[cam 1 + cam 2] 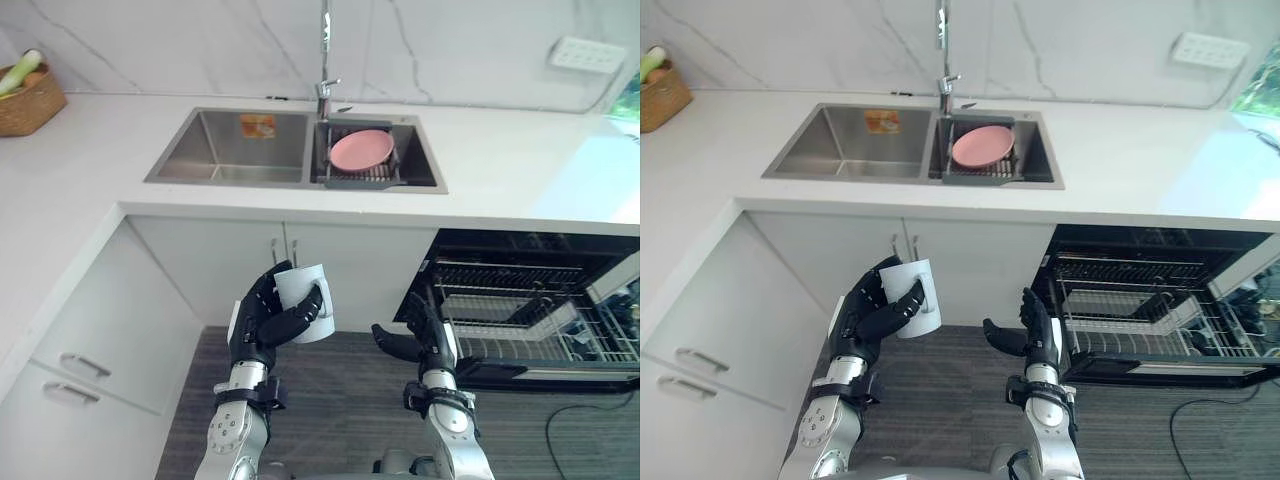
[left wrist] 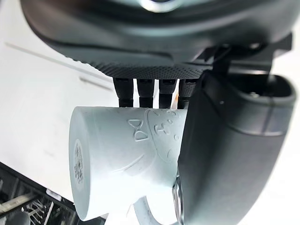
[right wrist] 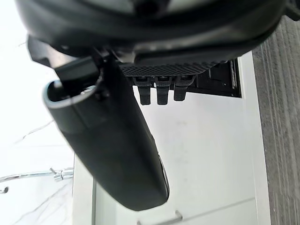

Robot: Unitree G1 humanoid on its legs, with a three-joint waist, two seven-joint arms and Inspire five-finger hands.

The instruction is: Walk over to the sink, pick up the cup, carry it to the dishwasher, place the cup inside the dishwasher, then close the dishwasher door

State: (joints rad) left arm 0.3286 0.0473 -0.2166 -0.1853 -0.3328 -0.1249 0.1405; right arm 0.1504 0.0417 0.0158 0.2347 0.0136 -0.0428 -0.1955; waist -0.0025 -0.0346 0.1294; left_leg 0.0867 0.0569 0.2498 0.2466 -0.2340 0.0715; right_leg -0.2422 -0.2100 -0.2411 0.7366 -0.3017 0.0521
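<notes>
— Cup (image 1: 305, 300) first: gripped by which hand, and where from the dishwasher (image 1: 530, 243)?
— By left hand (image 1: 262, 318), fingers and thumb wrapped round the white body. Held in the air to the left of the dishwasher, well apart from its opening, in front of the cabinet doors (image 1: 330, 255).
— Long axis?
— Near upright, leaning a little. Cannot tell which end is up.
— Right hand (image 1: 425, 335)?
— Empty, fingers loosely spread, just beside the dishwasher's left edge, so between cup and opening. Nearer, but not the carrier.
— Room for moving?
— Probably enough: open floor left of the dishwasher, wire racks (image 1: 520, 310) showing, door (image 1: 545, 378) dropped flat beneath them. Worth watching the door's front edge and the counter lip above the dishwasher on the way in
</notes>
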